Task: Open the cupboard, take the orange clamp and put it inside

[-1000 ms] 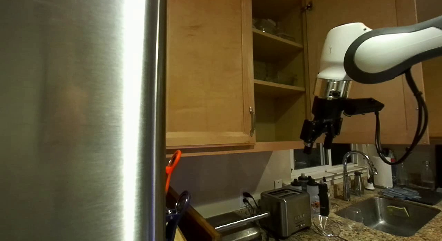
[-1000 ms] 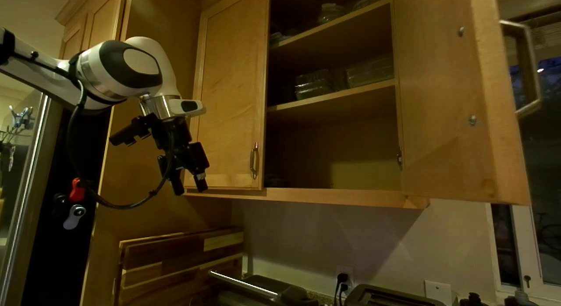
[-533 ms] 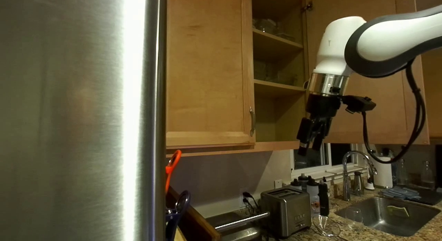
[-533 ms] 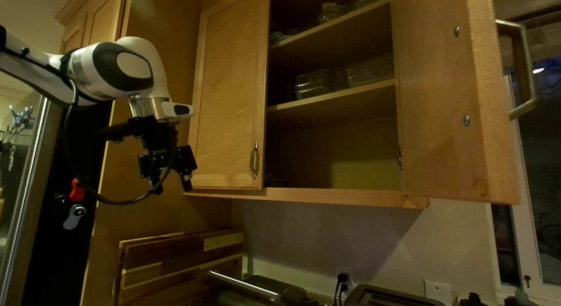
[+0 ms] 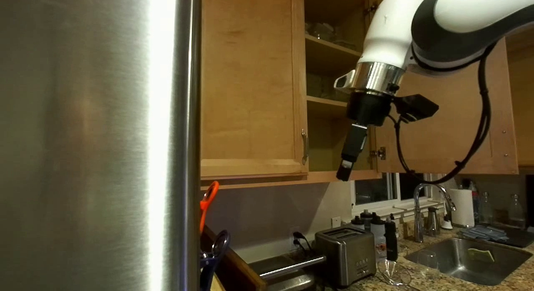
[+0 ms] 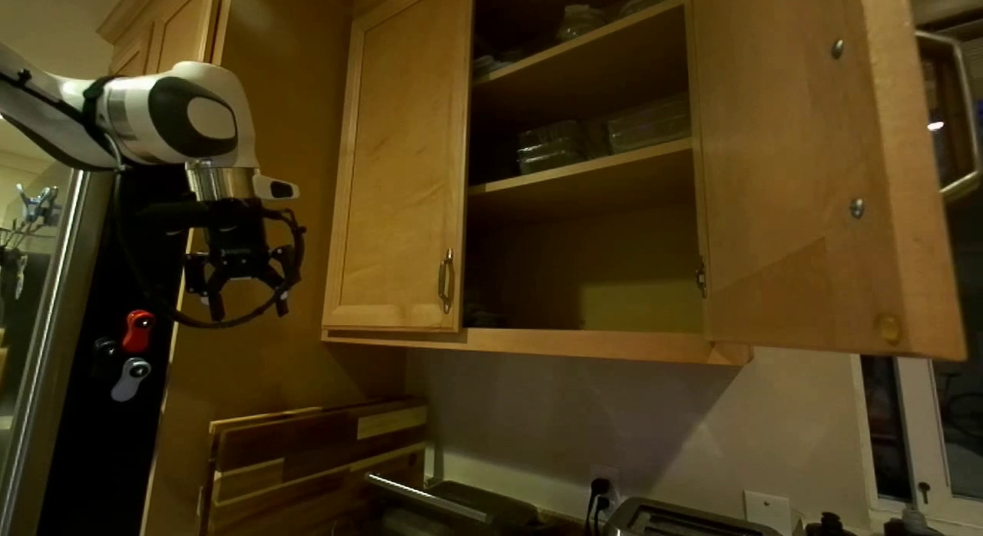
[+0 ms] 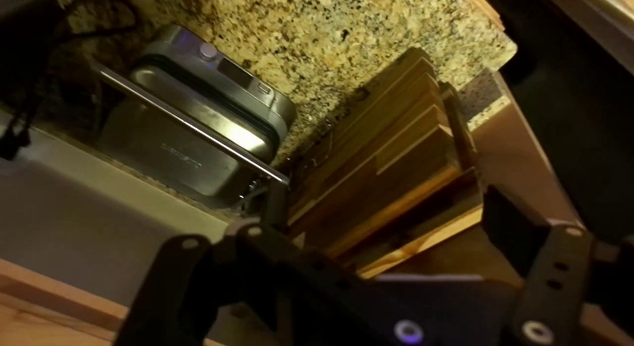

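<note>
Wrist view looks down on the speckled countertop, with a bar-handled steel appliance at ten o'clock and wooden boards just off centre toward three. At the six o'clock side the jaws stand spread wide apart, holding nothing; the boards show beyond the gap.

In an exterior view the gripper hangs at nine o'clock of the cupboard, its tips pointing to six. The orange clamp, looking nearly red, sits at nine o'clock from the jaws, a shade lower and apart from them, against a dark panel. A black clip is just beside it at eight o'clock, and a grey clip near it at six.

In both exterior views the cupboard's three o'clock door stands swung open and its nine o'clock door is closed; see-through containers rest on a shelf inside.

In an exterior view the white arm reaches in from two o'clock, and the gripper, seen edge-on, tilts toward seven. A toaster stands at five o'clock, bottles just beyond it, and a steel sink lies at four.
</note>
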Robot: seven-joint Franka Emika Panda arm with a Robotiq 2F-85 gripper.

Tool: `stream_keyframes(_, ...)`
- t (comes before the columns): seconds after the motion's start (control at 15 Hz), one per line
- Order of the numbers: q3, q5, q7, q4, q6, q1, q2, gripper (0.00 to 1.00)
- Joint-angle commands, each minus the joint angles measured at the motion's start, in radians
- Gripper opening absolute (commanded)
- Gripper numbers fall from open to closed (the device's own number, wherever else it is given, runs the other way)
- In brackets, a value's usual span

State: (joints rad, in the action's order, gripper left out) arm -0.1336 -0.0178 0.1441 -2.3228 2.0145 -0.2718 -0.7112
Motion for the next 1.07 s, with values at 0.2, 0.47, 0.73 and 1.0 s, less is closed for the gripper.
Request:
stream_keyframes(0.2,-0.039,-0.091,0.206,0.178,-0.009,-0.126,0.225,1.0)
stream_keyframes(0.47,-0.03,-0.091,0.385,0.224,-0.071,-0.154,0.261,1.0)
stream_keyframes(0.73,-0.049,-0.092,0.362,0.219,-0.044,-0.135,0.273,1.0)
stream_keyframes(1.0,-0.045,-0.114,0.464,0.228,-0.03,-0.171,0.283,1.0)
